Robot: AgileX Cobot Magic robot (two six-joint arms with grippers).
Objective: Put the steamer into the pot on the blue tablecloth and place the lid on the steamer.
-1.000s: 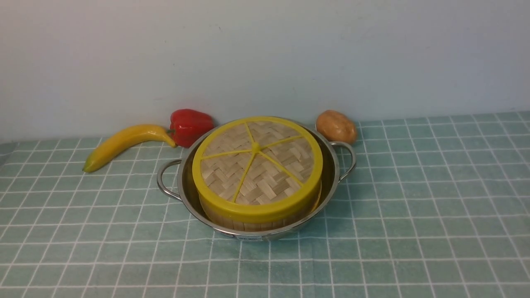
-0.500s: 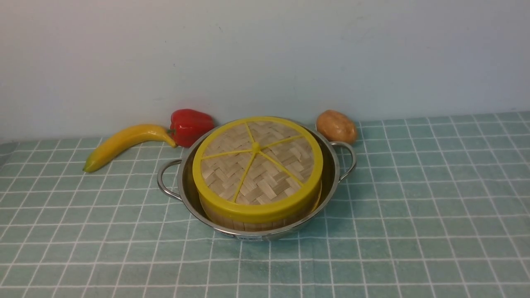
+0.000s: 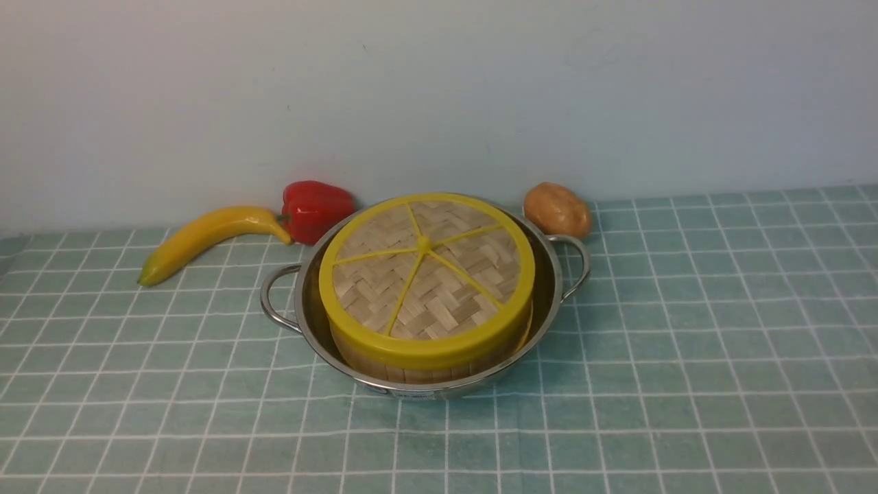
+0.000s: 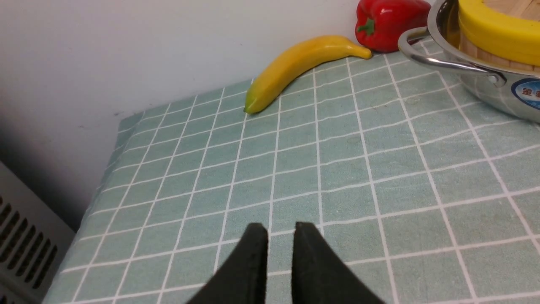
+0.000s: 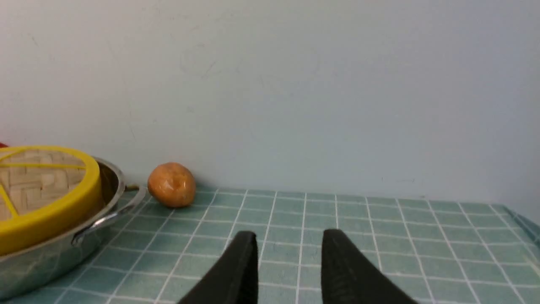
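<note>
Front view findings, largest item first: the tablecloth (image 3: pixel 686 343) is spread flat over the worktop. The pot (image 3: pixel 549 302) is set on it near the wall, handles out to either side. The steamer (image 3: pixel 411 367) is seated inside the pot, its wall showing just above the pot's near rim. The lid (image 3: pixel 425 274) is laid on the steamer, rims aligned, so both placements are judged complete.

A banana (image 3: pixel 206 240) and a pepper (image 3: pixel 315 209) are noted behind the pot on the left, a potato (image 3: pixel 557 209) just behind its right handle; none obstructs the stack.

The left gripper (image 4: pixel 280 230) is held low over bare cloth, well apart from the pot, jaws slightly parted and empty. The right gripper (image 5: pixel 289 238) is likewise held clear, jaws parted wider, nothing between them.
</note>
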